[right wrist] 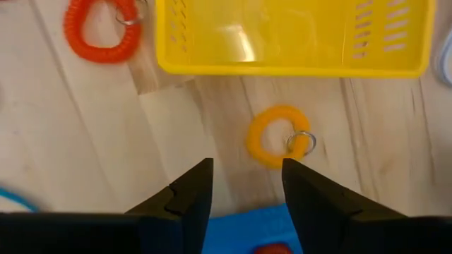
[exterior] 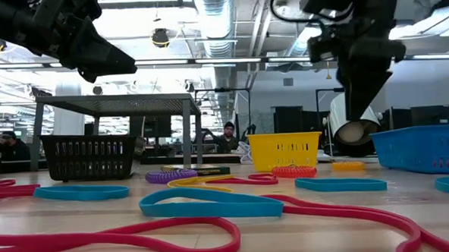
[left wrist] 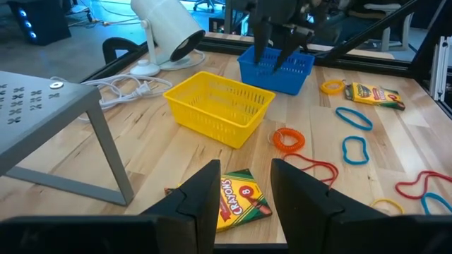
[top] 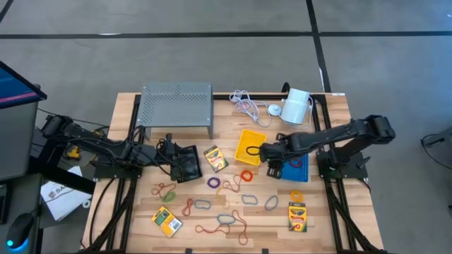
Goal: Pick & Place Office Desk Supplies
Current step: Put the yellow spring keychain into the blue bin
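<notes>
Looks like the right gripper is between picks, fingers parted and empty over the blue bin's edge, with a yellow coil band just beyond (probably next), so it needs to lower and straddle it.

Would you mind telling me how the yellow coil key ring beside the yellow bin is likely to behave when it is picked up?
The yellow coil key ring looks springy, so it would probably stretch and flex. It seems light. Lying flat with a small metal ring, it is unlikely to roll.
</notes>
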You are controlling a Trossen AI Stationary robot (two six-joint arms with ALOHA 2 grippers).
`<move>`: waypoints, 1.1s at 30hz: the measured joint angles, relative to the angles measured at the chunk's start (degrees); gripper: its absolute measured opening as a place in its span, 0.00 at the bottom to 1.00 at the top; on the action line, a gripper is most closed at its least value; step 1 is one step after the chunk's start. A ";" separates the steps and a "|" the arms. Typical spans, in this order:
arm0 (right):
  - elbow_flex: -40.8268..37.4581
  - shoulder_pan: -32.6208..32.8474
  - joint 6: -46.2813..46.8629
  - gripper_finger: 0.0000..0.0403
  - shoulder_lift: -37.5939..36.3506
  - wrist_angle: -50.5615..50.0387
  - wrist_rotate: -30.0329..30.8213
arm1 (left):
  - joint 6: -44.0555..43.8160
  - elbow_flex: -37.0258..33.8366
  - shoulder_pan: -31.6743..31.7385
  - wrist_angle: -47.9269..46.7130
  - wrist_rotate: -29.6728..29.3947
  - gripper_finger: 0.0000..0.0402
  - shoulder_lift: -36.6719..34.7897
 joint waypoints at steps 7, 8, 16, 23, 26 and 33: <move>0.15 -2.78 -5.50 0.44 4.80 2.09 -0.06 | 0.01 0.00 -0.01 -0.02 0.00 0.31 0.00; 0.15 -3.18 -6.30 0.44 5.13 2.80 -0.26 | 0.01 0.00 0.01 -0.02 0.00 0.31 0.00; 0.19 -6.83 -9.64 0.42 5.92 4.17 -3.16 | 0.02 0.00 -0.01 -0.96 0.00 0.31 0.00; -2.41 -8.58 -10.72 0.42 5.92 6.58 -6.05 | 0.02 0.00 -0.01 -1.04 0.00 0.31 0.00; -3.94 -8.81 -10.71 0.42 5.92 6.94 -6.10 | 0.02 0.00 -0.01 -1.07 0.00 0.31 0.00; -7.50 -8.81 -10.03 0.41 5.89 11.31 -8.34 | 0.02 0.00 0.00 -1.07 0.00 0.31 0.00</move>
